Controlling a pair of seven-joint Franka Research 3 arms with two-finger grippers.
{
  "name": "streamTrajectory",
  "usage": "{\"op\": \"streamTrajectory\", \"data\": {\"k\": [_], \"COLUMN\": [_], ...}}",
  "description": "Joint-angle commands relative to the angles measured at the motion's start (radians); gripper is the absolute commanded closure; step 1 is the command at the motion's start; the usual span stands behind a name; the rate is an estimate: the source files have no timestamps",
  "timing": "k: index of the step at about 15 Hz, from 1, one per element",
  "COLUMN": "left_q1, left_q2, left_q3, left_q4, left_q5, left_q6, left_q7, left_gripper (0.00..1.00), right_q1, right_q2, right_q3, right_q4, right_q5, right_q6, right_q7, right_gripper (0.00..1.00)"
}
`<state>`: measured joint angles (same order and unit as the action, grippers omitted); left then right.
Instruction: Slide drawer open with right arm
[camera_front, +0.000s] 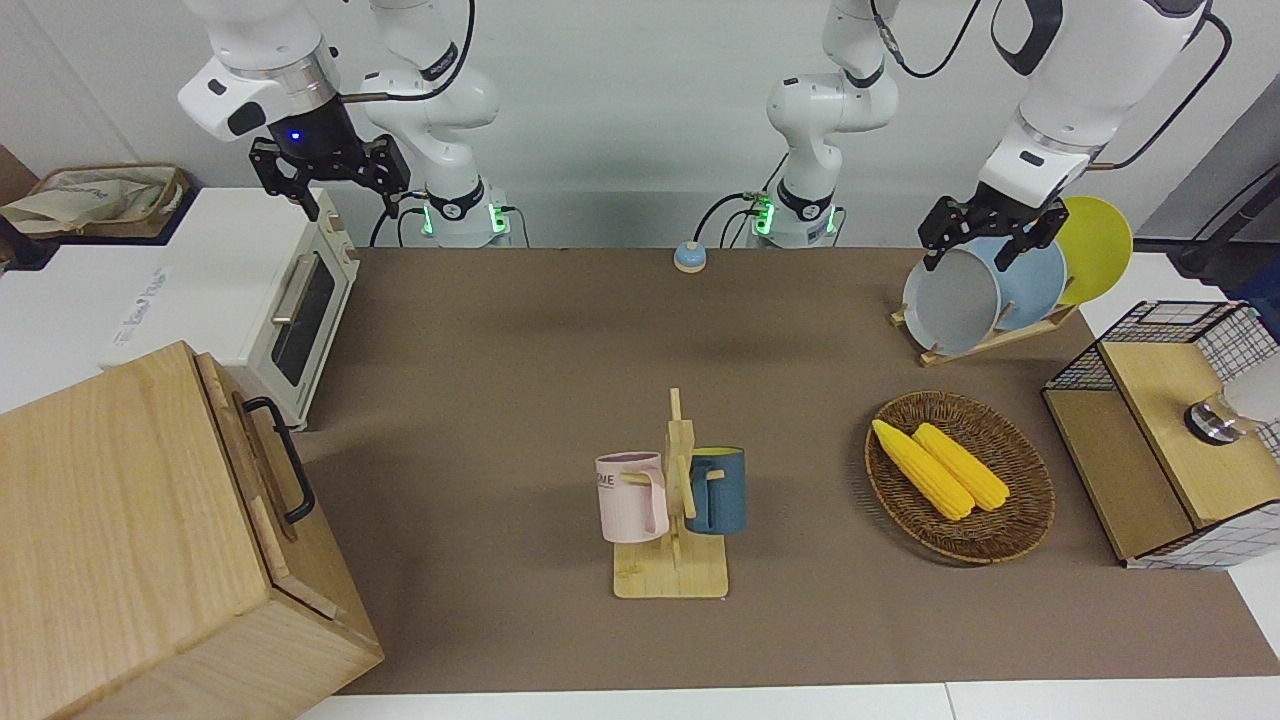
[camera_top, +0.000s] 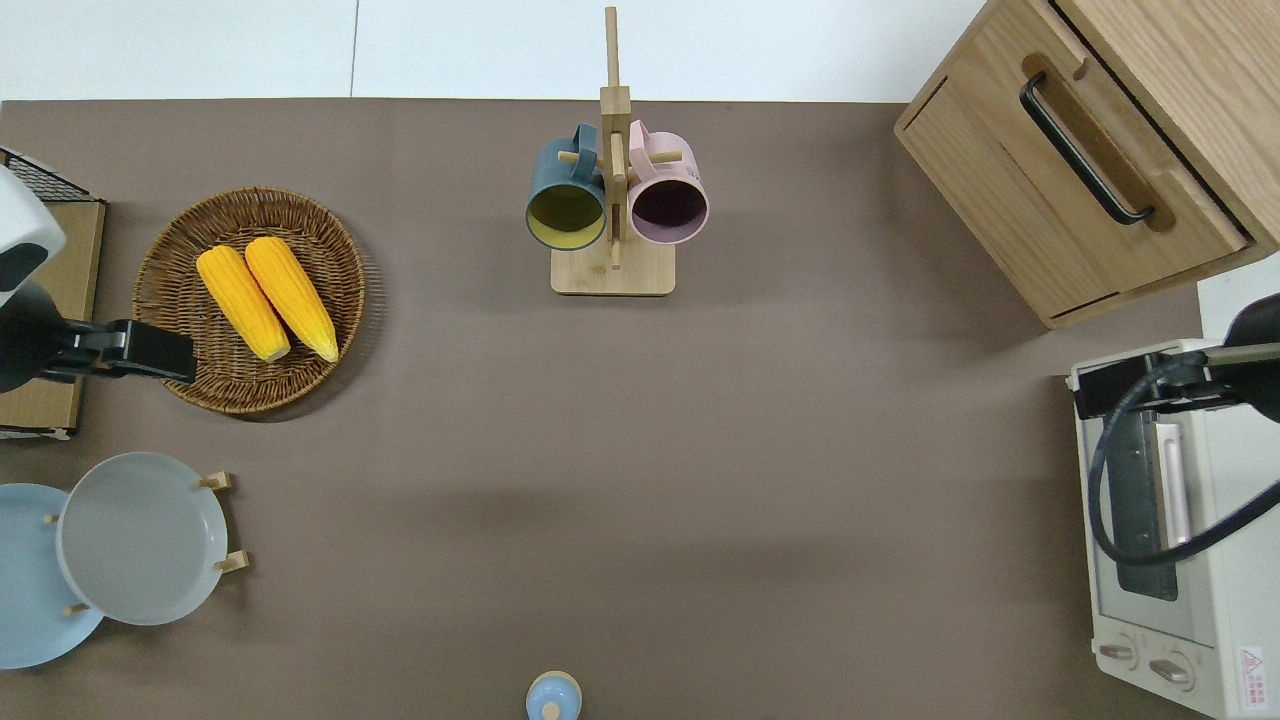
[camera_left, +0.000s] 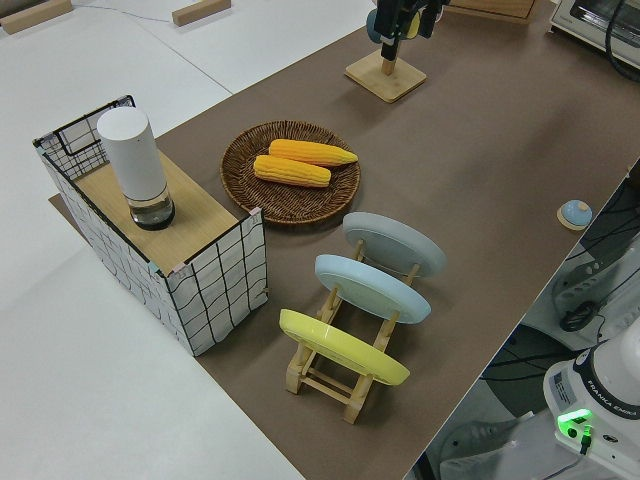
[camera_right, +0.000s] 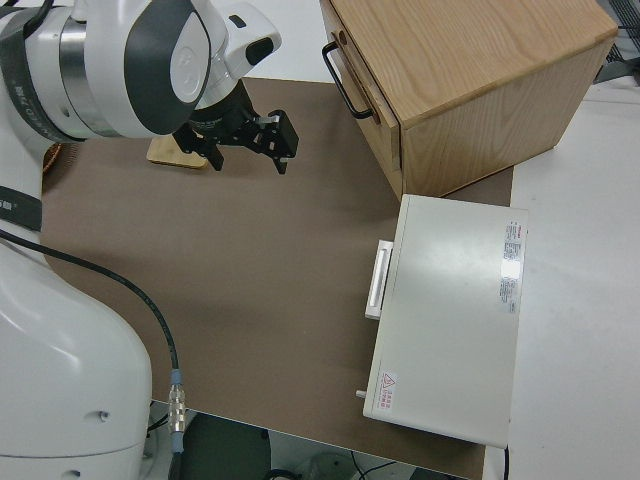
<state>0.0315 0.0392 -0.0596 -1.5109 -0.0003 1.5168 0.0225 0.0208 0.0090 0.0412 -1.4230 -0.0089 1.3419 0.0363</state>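
Observation:
The drawer (camera_top: 1075, 195) is a wide light-wood front on the big cabinet (camera_front: 110, 540) at the right arm's end of the table, farther from the robots than the toaster oven. It sits flush and shut. Its black bar handle (camera_top: 1085, 150) also shows in the front view (camera_front: 282, 460) and the right side view (camera_right: 345, 80). My right gripper (camera_front: 350, 205), with a blue wrist light, hangs open and empty in the air over the toaster oven's door edge (camera_top: 1100, 385), apart from the handle; the right side view shows it too (camera_right: 250, 160). My left arm is parked.
A white toaster oven (camera_front: 250, 290) stands beside the cabinet, nearer to the robots. A mug tree (camera_front: 672, 500) with a pink and a blue mug is mid-table. A basket with corn (camera_front: 1020, 470), a plate rack (camera_front: 1000, 290) and a wire-mesh box (camera_front: 1160, 450) are at the left arm's end.

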Motion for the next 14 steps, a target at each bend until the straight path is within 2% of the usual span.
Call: {"op": "streamTrajectory", "data": {"k": [1,12,14], "left_q1": [0.004,0.004,0.004], "left_q2": [0.013,0.011,0.011], "left_q3": [-0.006,-0.006,-0.006], "left_q4": [0.026,0.026,0.026], "left_q5": [0.017,0.017,0.017], "left_q6": [-0.02,-0.02,-0.02], "left_q7": [0.01,0.01,0.01], "left_gripper": [0.01,0.01,0.01], "right_q1": [-0.01,-0.018,-0.015], "right_q2": [0.018,0.023,0.023], "right_q3": [0.003,-0.006,-0.006], "right_q4": [0.033,0.032,0.032], "right_q5": [0.029,0.01,-0.026], "right_q6": [-0.058,-0.061,-0.059], "right_q7": [-0.019,-0.016,-0.018], "right_gripper": [0.017,0.017,0.017]}}
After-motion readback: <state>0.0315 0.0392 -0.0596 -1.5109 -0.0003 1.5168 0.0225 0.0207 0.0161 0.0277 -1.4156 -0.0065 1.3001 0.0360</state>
